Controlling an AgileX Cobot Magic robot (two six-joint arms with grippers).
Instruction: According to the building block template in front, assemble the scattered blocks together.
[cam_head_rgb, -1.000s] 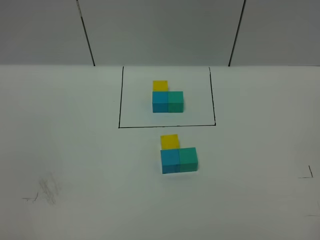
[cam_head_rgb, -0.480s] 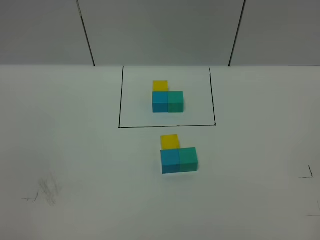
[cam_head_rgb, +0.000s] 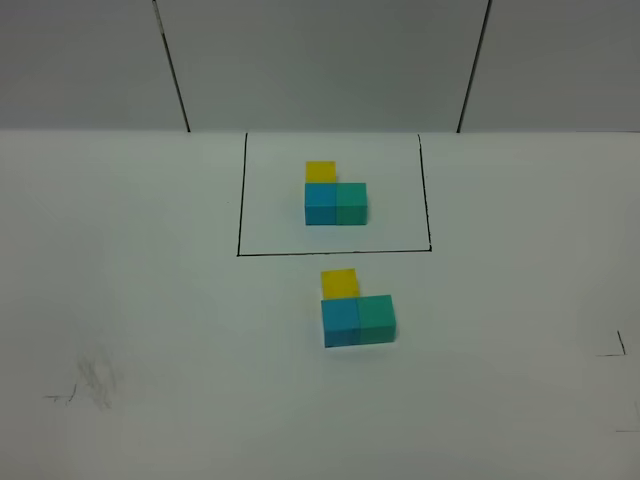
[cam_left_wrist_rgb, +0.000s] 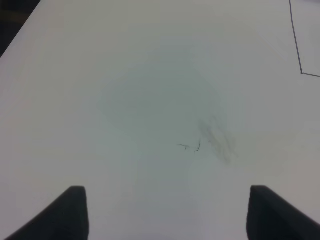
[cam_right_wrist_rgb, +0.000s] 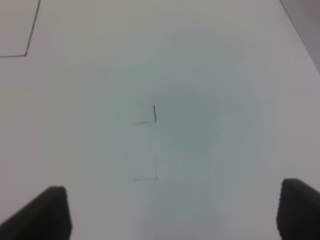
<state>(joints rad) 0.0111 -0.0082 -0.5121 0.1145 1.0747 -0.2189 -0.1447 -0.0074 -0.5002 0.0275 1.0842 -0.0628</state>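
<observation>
The building block template (cam_head_rgb: 335, 195) sits inside a thin black drawn rectangle (cam_head_rgb: 239, 200) at the table's back middle: a yellow cube behind a cyan-blue cube, with a teal-green cube to the blue one's right. In front of the frame, the unframed blocks stand touching in the same L: yellow cube (cam_head_rgb: 339, 282), cyan-blue cube (cam_head_rgb: 341, 322), teal-green cube (cam_head_rgb: 377, 318). Neither gripper shows in the exterior high view. My left gripper (cam_left_wrist_rgb: 167, 212) is open and empty over bare table. My right gripper (cam_right_wrist_rgb: 172, 212) is open and empty over bare table.
Grey smudges and pen marks (cam_head_rgb: 95, 380) lie at the table's front left and also show in the left wrist view (cam_left_wrist_rgb: 212, 140). Small black corner marks (cam_head_rgb: 615, 347) lie at the front right and show in the right wrist view (cam_right_wrist_rgb: 152, 116). Grey wall panels stand behind the table.
</observation>
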